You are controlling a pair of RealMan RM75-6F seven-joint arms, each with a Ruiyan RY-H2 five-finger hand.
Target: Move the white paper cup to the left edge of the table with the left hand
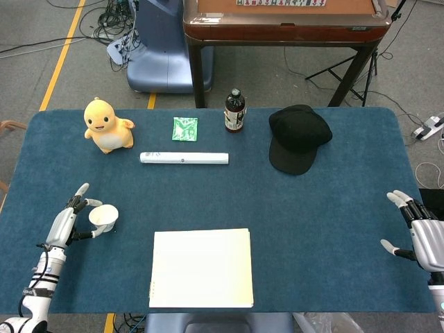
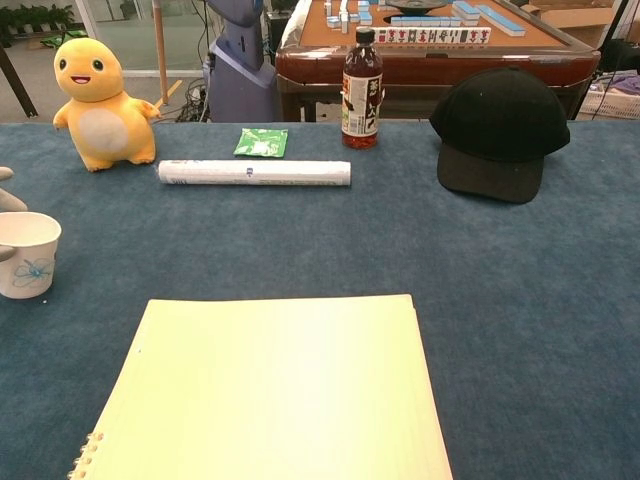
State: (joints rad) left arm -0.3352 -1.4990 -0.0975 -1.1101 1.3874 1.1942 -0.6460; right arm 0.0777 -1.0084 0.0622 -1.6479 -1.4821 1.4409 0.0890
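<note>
The white paper cup (image 1: 104,217) with a blue print stands upright near the left edge of the blue table (image 1: 333,208). My left hand (image 1: 66,223) grips it from the left, with fingers on both sides of it. In the chest view the cup (image 2: 27,258) sits at the far left and only the tips of that hand's fingers (image 2: 4,200) show at the frame's edge. My right hand (image 1: 422,236) hovers at the table's right edge, fingers spread, holding nothing.
A yellow notepad (image 1: 201,267) lies front centre. Along the back are a yellow plush toy (image 1: 106,125), a green packet (image 1: 184,128), a white paper roll (image 1: 184,158), a dark bottle (image 1: 234,111) and a black cap (image 1: 298,139). A mahjong table (image 1: 284,21) stands behind.
</note>
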